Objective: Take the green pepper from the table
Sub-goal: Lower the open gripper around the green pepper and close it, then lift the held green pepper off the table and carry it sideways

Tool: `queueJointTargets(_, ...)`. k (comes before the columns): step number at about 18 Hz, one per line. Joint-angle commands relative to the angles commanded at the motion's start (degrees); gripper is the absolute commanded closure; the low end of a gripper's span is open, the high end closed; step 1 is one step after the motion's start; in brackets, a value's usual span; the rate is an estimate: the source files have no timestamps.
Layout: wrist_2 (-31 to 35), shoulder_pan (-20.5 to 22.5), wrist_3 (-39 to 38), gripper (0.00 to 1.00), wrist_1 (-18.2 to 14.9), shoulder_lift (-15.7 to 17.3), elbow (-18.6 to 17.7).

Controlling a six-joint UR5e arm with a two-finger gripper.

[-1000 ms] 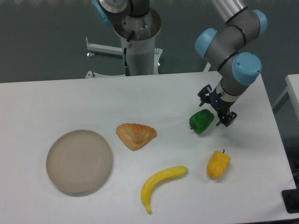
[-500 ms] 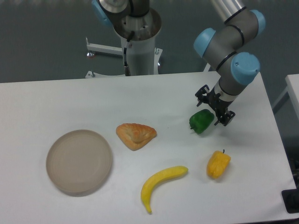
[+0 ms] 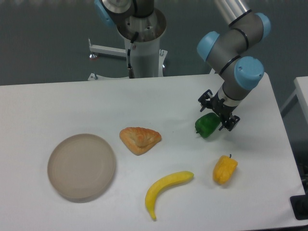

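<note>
Showing the hand (image 3: pixel 215 114) lowered over the green pepper (image 3: pixel 207 125).
The pepper is seen on the tabletop (image 3: pixel 57 106) toward its right edge; the fingers are spread, straddling its upper end.

Green pepper (image 3: pixel 207 125): glossy dark green, plain, w/ a lighter sheen on top. Table (image 3: pixel 57 106): flat white, no pattern. Gripper (image 3: pixel 217 116): black. Arm (image 3: pixel 236 45): grey metal segments w/ light-blue joint caps. Plate (image 3: pixel 82 167): beige-tan, slightly paler at the rim. Pastry (image 3: pixel 140 139): golden-orange crust, browner along the folds. Banana (image 3: pixel 166 190): bright yellow, plain. Yellow pepper (image 3: pixel 224 169): yellow-orange w/ a dark stem. Backdrop behind table: dark grey-teal.
</note>
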Motion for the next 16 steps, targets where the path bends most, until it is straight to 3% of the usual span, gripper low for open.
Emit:
queueJointTargets(4, 0.0, 0.09, 0.27, 0.35, 0.18, -0.09, 0.18)
queueJointTargets(9, -0.09, 0.18, 0.36, 0.55, 0.0, -0.18, 0.88)
queueJointTargets(13, 0.0, 0.26, 0.53, 0.6, 0.0, -0.26, 1.58)
queueJointTargets(16, 0.0, 0.26, 1.67, 0.6, -0.26, -0.61, 4.38)
